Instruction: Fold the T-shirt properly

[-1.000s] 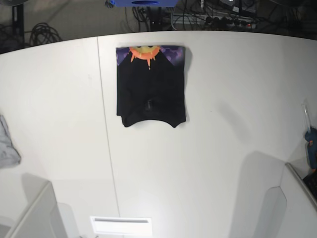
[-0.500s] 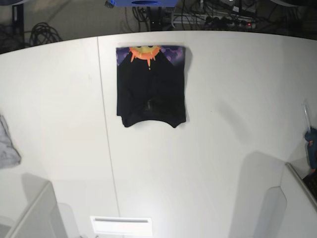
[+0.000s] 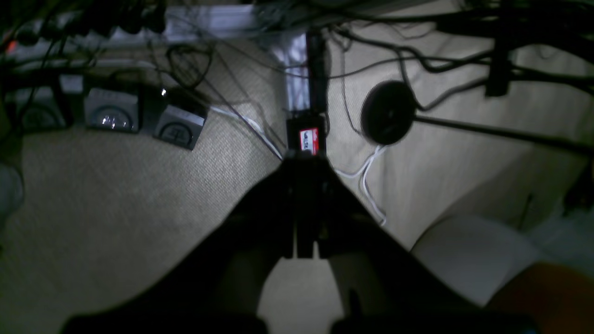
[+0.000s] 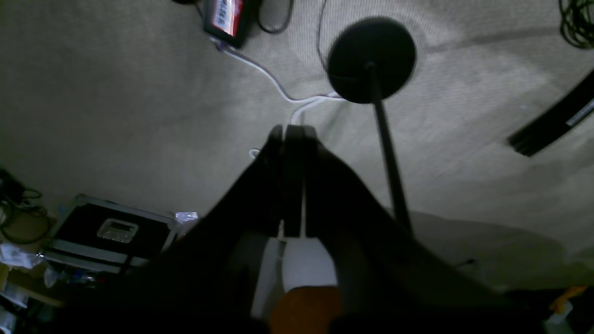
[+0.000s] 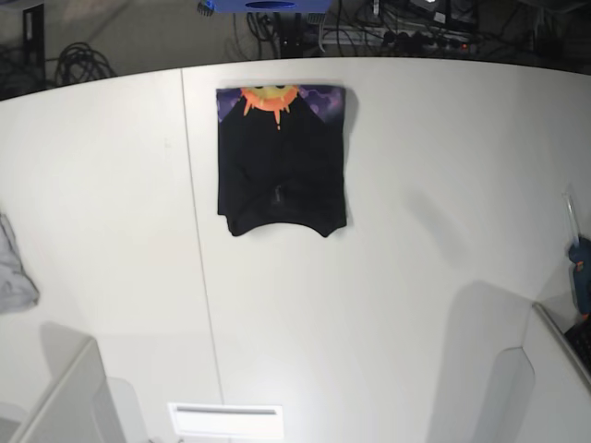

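1. While lying flat on the white table (image 5: 388, 277), sits folded into a neat black block: the T-shirt (image 5: 282, 171), at about 12 o'clock of the base view, close to the far edge.
2. Shows an orange sun and purple print (image 5: 277, 96) along its far edge, plain black cloth below, with two small points sticking out at the near corners.
3. Runs just beside the shirt's left edge: a thin seam (image 5: 199, 240) in the table top, going from far to near.
4. Peeks in at 9 o'clock, well apart from the shirt: a small grey cloth (image 5: 13, 269) at the table's edge.
5. Rests at 3 o'clock by the table's edge: a small blue thing (image 5: 580, 268), too blurry to name.
6. Seen from its own wrist camera: left gripper (image 3: 306, 185), dark fingers pressed together, pinching nothing, pointing at beige carpet (image 3: 116, 195) with cables and a round black stand base (image 3: 387, 112).
7. Seen from its own wrist camera: right gripper (image 4: 292, 153), fingers also pressed tight together and empty, above the same kind of carpet, with a black case (image 4: 106, 229) at 8 o'clock.
8. Cannot spot either gripper in the base view, so both well away from the shirt.
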